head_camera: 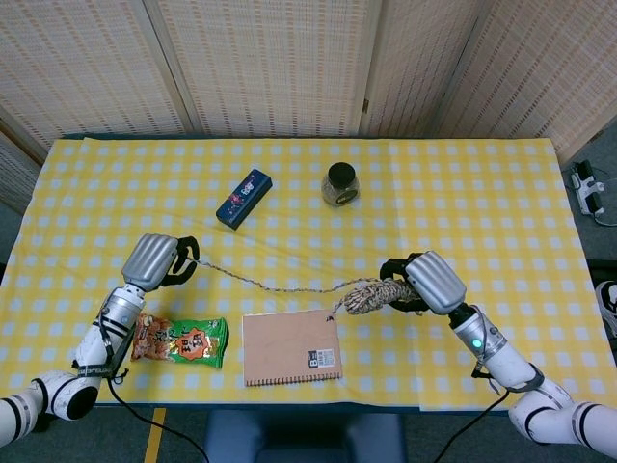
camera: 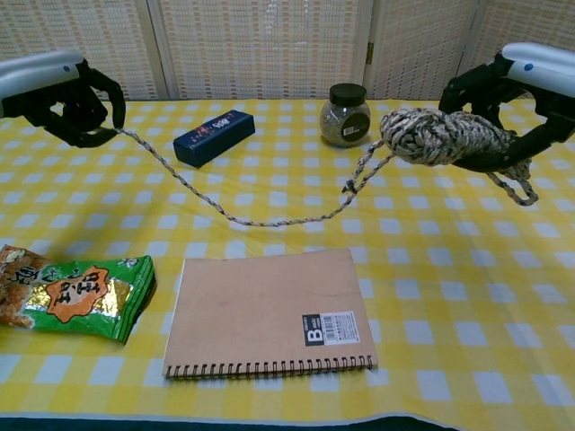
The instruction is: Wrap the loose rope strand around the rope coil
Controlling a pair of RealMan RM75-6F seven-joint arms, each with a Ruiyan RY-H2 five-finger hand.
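Both my hands are lifted: my right hand grips the speckled beige rope coil, my left hand pinches its loose speckled strand above the yellow-checked table.

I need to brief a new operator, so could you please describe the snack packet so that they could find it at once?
Start at the yellow checked table and go to its near edge, by the robot's left arm. The snack packet lies flat there, just left of the brown notebook. It is the only shiny green bag, with an orange label.
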